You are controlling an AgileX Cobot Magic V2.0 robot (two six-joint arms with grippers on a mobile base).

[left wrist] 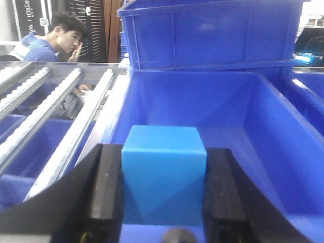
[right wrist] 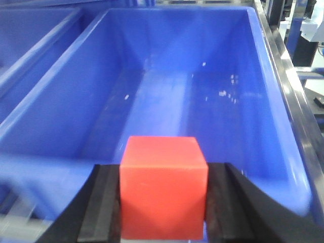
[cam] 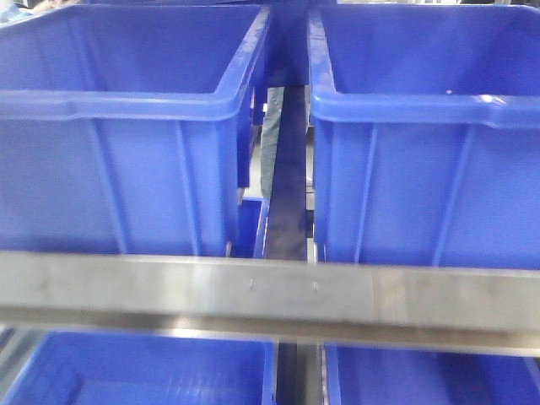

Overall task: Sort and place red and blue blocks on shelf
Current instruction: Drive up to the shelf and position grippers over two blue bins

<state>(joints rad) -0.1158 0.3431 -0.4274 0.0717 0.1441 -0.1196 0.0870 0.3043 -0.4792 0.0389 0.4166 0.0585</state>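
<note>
pads (left wrist: pixel 109 187) on blue block (left wrist: pixel 163 174), red block (right wrist: pixel 163 195)

From my left wrist cam: man (left wrist: pixel 55 43) in blue shirt sits in bkgd, hand at face. Behind him, dark panels (left wrist: pixel 30 10) w/ white lettering, too blurry to read. Just right of him, reddish-brown wood panel (left wrist: pixel 112 25). Far right of him, dark unit w/ cyan glow (left wrist: pixel 310 50).

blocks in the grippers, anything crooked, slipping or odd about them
Nothing stands out. The blue block sits square in the left gripper, and the red block sits equally square in the right gripper; both look undamaged.
</note>
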